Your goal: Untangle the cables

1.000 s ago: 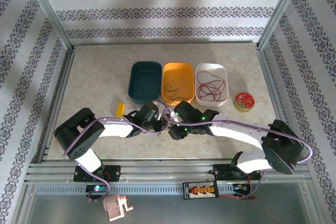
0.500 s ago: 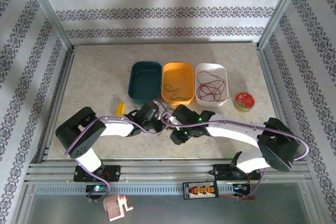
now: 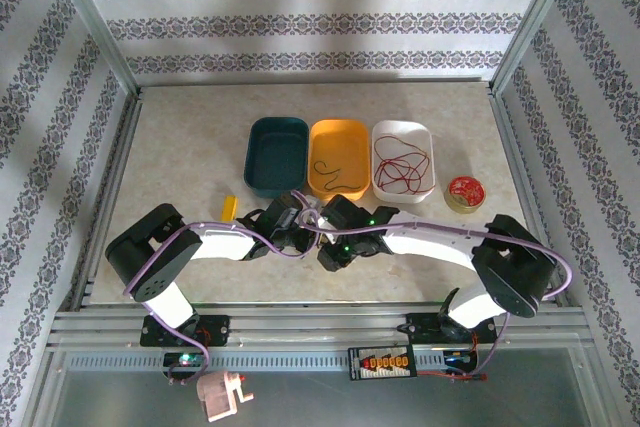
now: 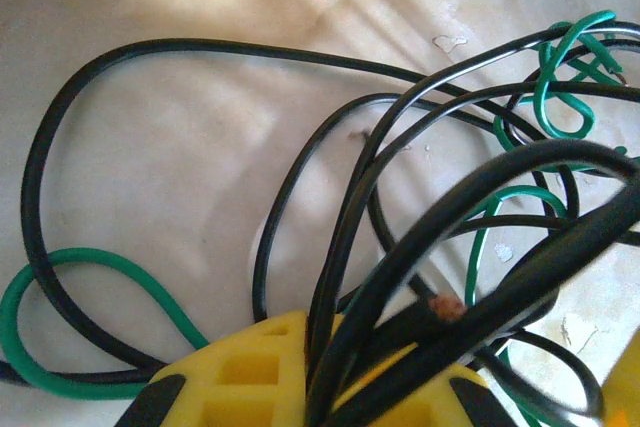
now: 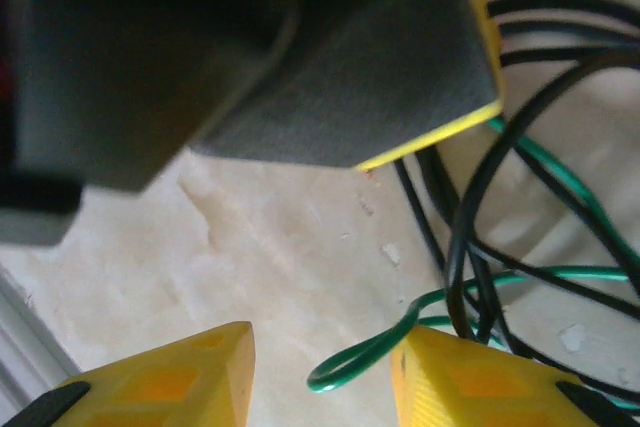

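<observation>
My left pincer (image 4: 330,379): clamped on cables (image 4: 560,259).
My right pincer (image 5: 322,377): parted, green loop (image 5: 316,383) between.
In the way: left pincer, close; orange tray (image 3: 339,125) just beyond.

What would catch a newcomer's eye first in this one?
A tangle of black and green cables lies on the pale tabletop, pinched in the shut left gripper. The right gripper is open beside it, with a green loop between its fingertips. From above, three trays stand in a row behind the arms: a teal tray, an orange tray with a dark wire, and a white tray of red wires.
</observation>
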Robot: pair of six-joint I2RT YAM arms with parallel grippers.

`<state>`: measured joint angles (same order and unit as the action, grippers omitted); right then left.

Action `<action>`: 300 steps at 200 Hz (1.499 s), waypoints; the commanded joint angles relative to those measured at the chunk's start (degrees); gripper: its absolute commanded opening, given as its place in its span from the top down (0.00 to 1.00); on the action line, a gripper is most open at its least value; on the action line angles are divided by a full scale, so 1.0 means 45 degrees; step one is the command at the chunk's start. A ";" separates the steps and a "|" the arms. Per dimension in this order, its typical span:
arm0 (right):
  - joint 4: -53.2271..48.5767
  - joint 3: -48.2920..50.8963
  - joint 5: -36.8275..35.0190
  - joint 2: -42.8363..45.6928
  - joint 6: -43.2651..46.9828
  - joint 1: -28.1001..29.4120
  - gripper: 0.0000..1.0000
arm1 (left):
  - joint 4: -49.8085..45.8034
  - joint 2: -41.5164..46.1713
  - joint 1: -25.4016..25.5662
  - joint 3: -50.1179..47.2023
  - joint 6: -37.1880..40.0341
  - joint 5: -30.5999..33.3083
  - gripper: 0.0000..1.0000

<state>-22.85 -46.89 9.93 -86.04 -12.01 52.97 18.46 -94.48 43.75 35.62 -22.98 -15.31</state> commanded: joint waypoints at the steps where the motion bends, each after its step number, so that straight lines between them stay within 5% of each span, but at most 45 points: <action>1: 0.0678 -0.0470 -0.0841 -0.0359 0.0130 -0.0013 0.59 | -0.0293 -0.0233 -0.0034 0.0073 0.0203 -0.0303 1.00; 55: 0.0752 -0.0600 -0.2308 -0.1017 -0.0138 0.0006 0.68 | -0.0293 -0.0100 -0.0034 -0.0023 0.0206 -0.0358 1.00; 96: 0.0321 -0.0214 -0.2635 -0.0087 -0.0305 0.0006 1.00 | -0.0410 -0.0055 -0.0035 -0.0102 0.0112 0.0212 1.00; 158: -0.0543 0.1660 -0.2754 0.4722 -0.1635 -0.1029 1.00 | -0.0698 -0.0113 -0.0072 -0.0219 -0.0108 0.1534 1.00; 216: -0.0474 0.2481 -0.2820 0.9114 -0.3397 -0.5260 1.00 | -0.0781 -0.0099 -0.0092 -0.0317 -0.0029 0.1564 1.00; 269: -0.0139 0.2701 -0.0999 1.0206 -0.4956 -0.8995 1.00 | -0.0916 0.0077 -0.0093 -0.0339 0.0141 0.1519 1.00; 300: -0.0111 0.2615 0.1245 0.9008 -0.4496 -0.8906 0.93 | -0.0869 0.0079 -0.0093 -0.0317 0.0205 0.1410 1.00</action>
<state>-23.42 -35.73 6.11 -41.58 -31.81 11.73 18.65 -94.41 43.48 35.57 -23.57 -10.87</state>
